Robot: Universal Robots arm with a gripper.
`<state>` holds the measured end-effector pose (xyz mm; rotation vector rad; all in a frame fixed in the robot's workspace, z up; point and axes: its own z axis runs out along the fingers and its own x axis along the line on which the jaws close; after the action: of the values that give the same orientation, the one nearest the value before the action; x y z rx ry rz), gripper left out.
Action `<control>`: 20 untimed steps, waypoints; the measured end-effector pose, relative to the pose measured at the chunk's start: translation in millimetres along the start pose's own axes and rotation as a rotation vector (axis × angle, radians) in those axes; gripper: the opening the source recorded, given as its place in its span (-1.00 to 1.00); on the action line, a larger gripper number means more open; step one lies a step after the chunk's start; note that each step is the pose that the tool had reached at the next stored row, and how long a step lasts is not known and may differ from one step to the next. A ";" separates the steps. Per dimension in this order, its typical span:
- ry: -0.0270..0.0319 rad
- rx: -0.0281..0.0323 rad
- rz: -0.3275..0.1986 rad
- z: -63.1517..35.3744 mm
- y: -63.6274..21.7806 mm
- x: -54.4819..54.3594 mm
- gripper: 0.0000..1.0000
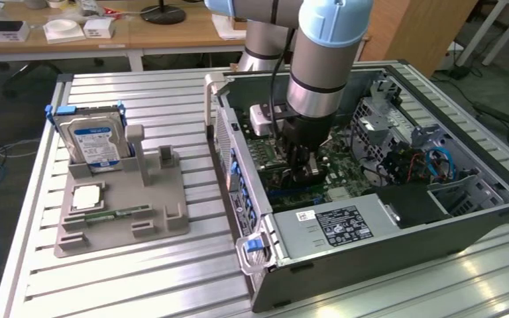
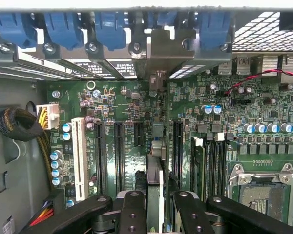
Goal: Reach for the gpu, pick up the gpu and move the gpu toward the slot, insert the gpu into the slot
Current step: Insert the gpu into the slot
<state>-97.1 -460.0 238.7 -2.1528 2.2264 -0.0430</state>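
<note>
Aluminium slatted table carrying an open computer case on the exterior view's right and a grey holder tray on the exterior view's left. The robot arm descends from above into the case, over the green motherboard. On the tray, a silver hard drive with a blue label stands upright in its cradle; a small green memory stick lies flat nearer the tray's front, beside a pale square chip.

Gripper inside the case, its black fingers partly closed on the gpu, which is seen edge-on as a thin upright card between them. The card runs toward the rear wall of the case, where its pale metal end bracket stands among the blue retention clips. The card's lower edge lies in line with one of the black expansion slots on the motherboard, between neighbouring slots on either side; whether it is fully seated cannot be told. A white slot and a bundle of sleeved cables lie to one side, an empty processor socket to the other.
</note>
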 end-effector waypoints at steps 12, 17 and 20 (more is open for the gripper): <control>-0.0006 0.0004 0.000 -3.5 1.3 0.0 -0.47; 0.0000 0.0005 0.000 -3.1 1.7 0.1 -0.47; -0.0003 0.0006 0.000 -2.8 1.8 0.0 -0.47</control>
<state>-99.1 -460.0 241.4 -2.1529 2.2254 -0.0434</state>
